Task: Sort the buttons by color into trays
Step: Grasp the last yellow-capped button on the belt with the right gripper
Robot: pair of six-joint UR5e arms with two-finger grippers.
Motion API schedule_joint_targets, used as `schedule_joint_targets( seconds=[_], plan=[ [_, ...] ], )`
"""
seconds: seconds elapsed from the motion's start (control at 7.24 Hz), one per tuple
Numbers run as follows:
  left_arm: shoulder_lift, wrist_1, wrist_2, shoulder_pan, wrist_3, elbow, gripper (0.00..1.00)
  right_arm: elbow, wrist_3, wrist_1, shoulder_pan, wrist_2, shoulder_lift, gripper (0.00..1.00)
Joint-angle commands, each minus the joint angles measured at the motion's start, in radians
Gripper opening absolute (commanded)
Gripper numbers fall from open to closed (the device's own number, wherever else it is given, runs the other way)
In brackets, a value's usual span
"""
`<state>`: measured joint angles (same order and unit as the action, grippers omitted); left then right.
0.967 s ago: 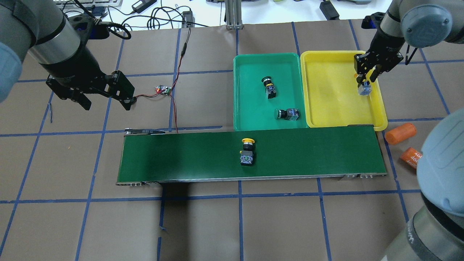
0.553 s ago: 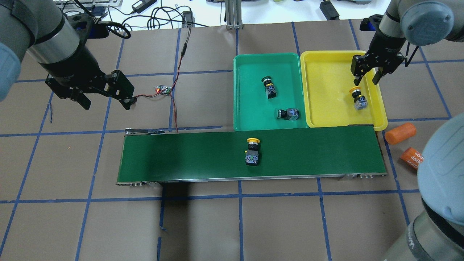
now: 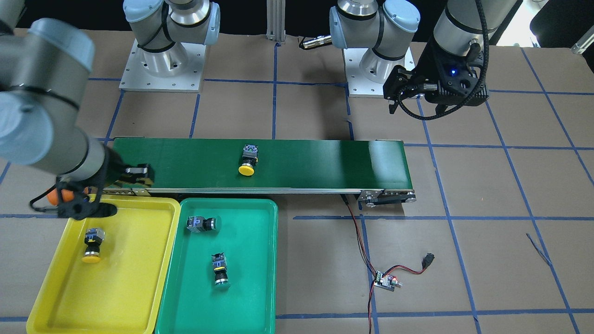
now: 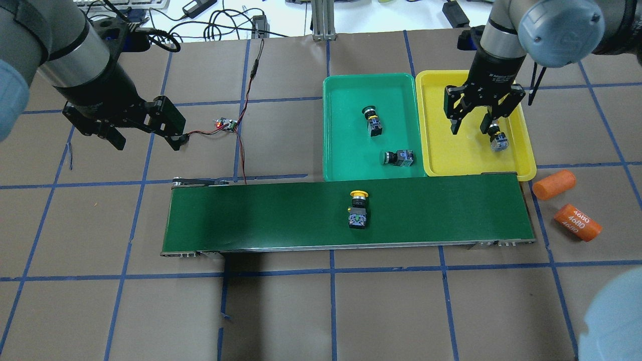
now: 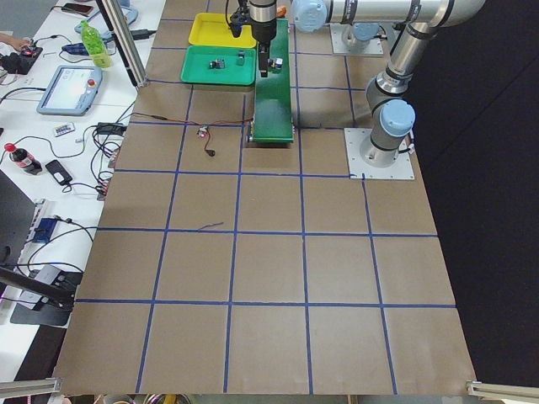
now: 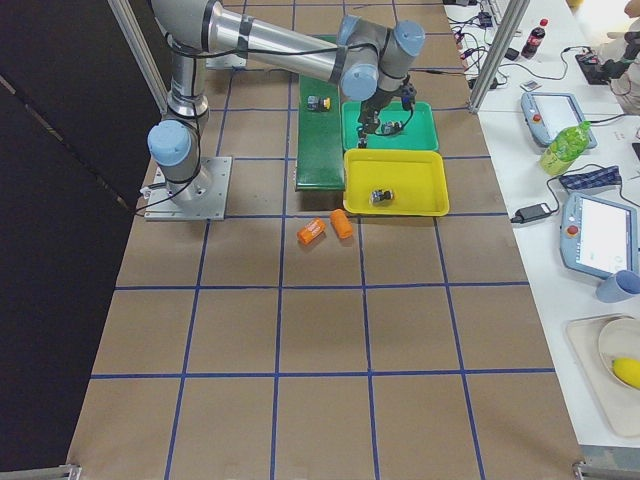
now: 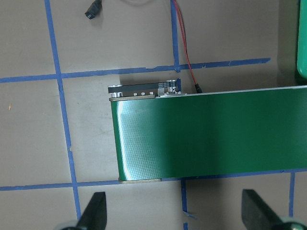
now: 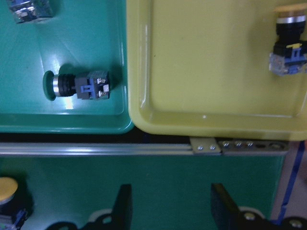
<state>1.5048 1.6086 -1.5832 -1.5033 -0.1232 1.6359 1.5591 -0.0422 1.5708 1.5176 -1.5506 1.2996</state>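
Observation:
One yellow button lies on its side in the yellow tray, at its right side. My right gripper hangs open and empty just left of it, over the tray. A second yellow button rides on the dark green belt, cap toward the trays; its cap shows in the right wrist view. Two green buttons lie in the green tray. My left gripper is open and empty, far left, above the bare table near the belt's left end.
The long conveyor belt runs across in front of both trays. Two orange cylinders lie right of the belt's end. A small circuit board with red and black wires sits left of the green tray.
My right gripper let go of the yellow button, which now rests in the yellow tray, then shifted left. The yellow button on the belt has travelled right. The left arm stayed put.

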Motion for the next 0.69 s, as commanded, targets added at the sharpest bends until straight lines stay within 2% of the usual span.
schedule_joint_targets(
  seconds=[0.0,0.28,0.41,0.55],
  plan=[
    [0.000,-0.007,0.000,0.000,0.000,-0.002,1.00,0.221,0.079,0.091,0.055,0.003,0.142,0.64],
    [-0.001,-0.009,0.000,0.000,-0.001,-0.001,1.00,0.448,0.078,0.323,0.055,0.000,0.243,0.65],
    [-0.005,-0.009,0.000,0.000,-0.001,-0.001,1.00,0.485,0.071,0.384,0.055,0.000,0.253,0.66],
    [-0.005,-0.018,0.000,0.000,-0.001,0.002,1.00,0.486,0.070,0.390,0.055,0.003,0.248,0.68]
  ],
)
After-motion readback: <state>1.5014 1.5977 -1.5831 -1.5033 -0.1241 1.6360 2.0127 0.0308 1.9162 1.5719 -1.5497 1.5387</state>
